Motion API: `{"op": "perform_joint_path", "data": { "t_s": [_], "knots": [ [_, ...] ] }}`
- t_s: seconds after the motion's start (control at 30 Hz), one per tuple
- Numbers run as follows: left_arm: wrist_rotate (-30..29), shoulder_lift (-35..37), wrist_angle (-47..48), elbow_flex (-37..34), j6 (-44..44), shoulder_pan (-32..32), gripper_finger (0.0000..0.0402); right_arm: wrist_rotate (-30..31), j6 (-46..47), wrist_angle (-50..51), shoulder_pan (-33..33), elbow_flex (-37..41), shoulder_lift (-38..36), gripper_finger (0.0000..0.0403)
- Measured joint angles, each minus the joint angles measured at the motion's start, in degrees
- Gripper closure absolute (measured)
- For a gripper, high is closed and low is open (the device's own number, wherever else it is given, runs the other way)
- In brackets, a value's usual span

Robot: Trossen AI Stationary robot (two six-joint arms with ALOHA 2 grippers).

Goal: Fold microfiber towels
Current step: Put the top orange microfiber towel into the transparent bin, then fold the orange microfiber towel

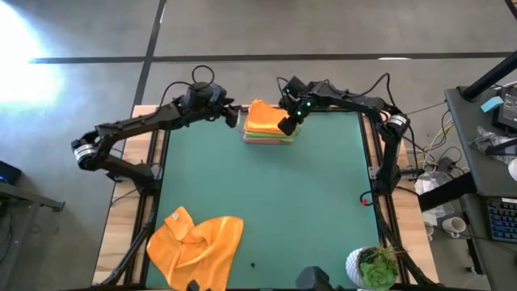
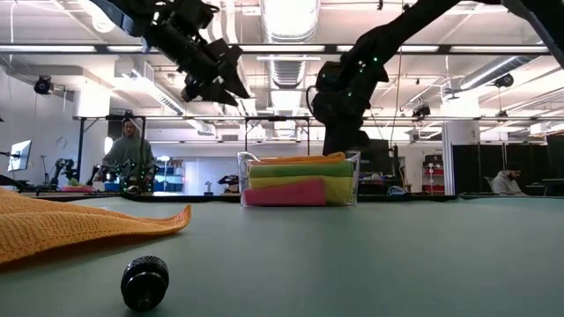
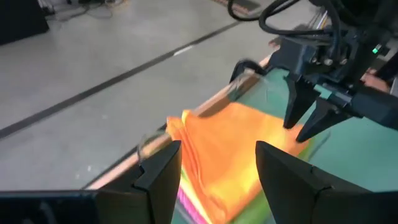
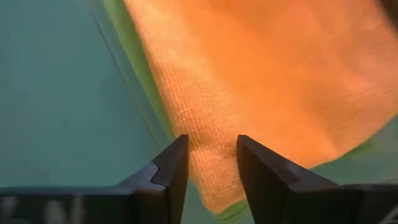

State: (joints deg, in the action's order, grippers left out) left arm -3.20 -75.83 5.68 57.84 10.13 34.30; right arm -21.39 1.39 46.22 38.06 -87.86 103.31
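A clear plastic tray (image 1: 292, 139) at the table's far edge holds a stack of folded towels: pink (image 2: 284, 193), yellow (image 2: 339, 187), green (image 2: 291, 170), and an orange one (image 1: 265, 118) on top. A second orange towel (image 1: 198, 245) lies crumpled at the table's near left. My left gripper (image 3: 217, 152) is open and hangs in the air left of the stack, clear of it. My right gripper (image 4: 212, 146) is open, its fingers pointing down at the top orange towel's right part (image 4: 261, 81). My right gripper's fingertips (image 3: 292, 123) stand at the top orange towel's right edge (image 3: 283, 134), coming from above. I cannot tell whether they touch it. The towel lies flat on the stack.
A small black knob (image 2: 144, 282) lies on the green mat near the front edge. A potted plant (image 1: 373, 268) stands at the near right corner. The mat (image 1: 307, 202) between the tray and the crumpled towel is bare. People show in the room behind.
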Motion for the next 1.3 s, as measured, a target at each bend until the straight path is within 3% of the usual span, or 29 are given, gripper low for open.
{"op": "perform_joint_path", "data": {
  "t_s": [0.3,0.5,0.73,0.83,1.03,1.3],
  "knots": [
    [-0.1,2.2,13.4,0.0,3.0,-2.9,0.0212,0.2,-1.0,0.3,-0.5,1.5,-0.2,0.0295],
    [0.4,3.6,20.8,-0.1,4.5,-8.5,0.0212,0.3,-2.1,0.6,-0.3,0.9,-4.9,0.0298],
    [10.7,3.4,29.6,-0.1,7.7,-20.0,0.0212,0.3,-5.2,4.1,-0.3,0.9,-12.8,0.0299],
    [12.2,3.0,34.1,-0.2,10.5,-26.6,0.0212,0.4,-6.2,4.1,-0.3,1.0,-15.5,0.0302],
    [13.1,1.6,33.9,-0.2,16.5,-36.8,0.0212,0.4,-6.6,4.1,-0.3,1.1,-18.0,0.0303],
    [22.6,-6.1,33.7,-0.2,16.6,-45.4,0.0212,0.4,-7.8,4.1,-0.3,2.4,-18.0,0.0303]
  ]
}}
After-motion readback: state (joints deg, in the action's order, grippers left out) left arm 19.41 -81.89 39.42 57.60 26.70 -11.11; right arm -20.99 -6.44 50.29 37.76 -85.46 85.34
